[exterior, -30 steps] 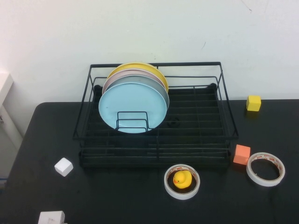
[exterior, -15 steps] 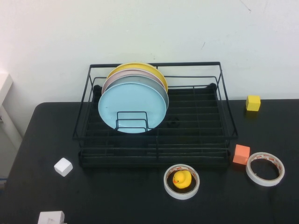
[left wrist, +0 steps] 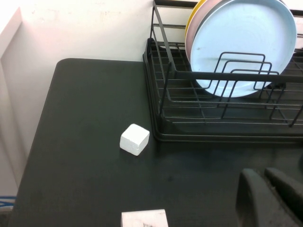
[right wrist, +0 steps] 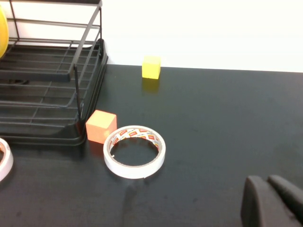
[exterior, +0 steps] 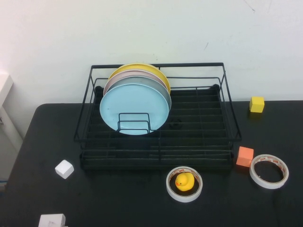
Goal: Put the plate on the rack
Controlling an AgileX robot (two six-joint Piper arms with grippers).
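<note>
I see the blue plate (exterior: 135, 109) standing upright in the rack (exterior: 158, 156), in front of the other plates. My left gripper (left wrist: 270, 198) and right gripper (right wrist: 274, 201) hang over the table (exterior: 118, 198), fingers together, holding nothing.

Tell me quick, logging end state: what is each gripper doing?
Left gripper: shut, empty, above the table near the rack.
Right gripper: shut, empty, near the tape roll.

The light blue plate (exterior: 135, 109) stands upright in the black wire rack (exterior: 199, 137), foremost of the stacked plates.
</note>
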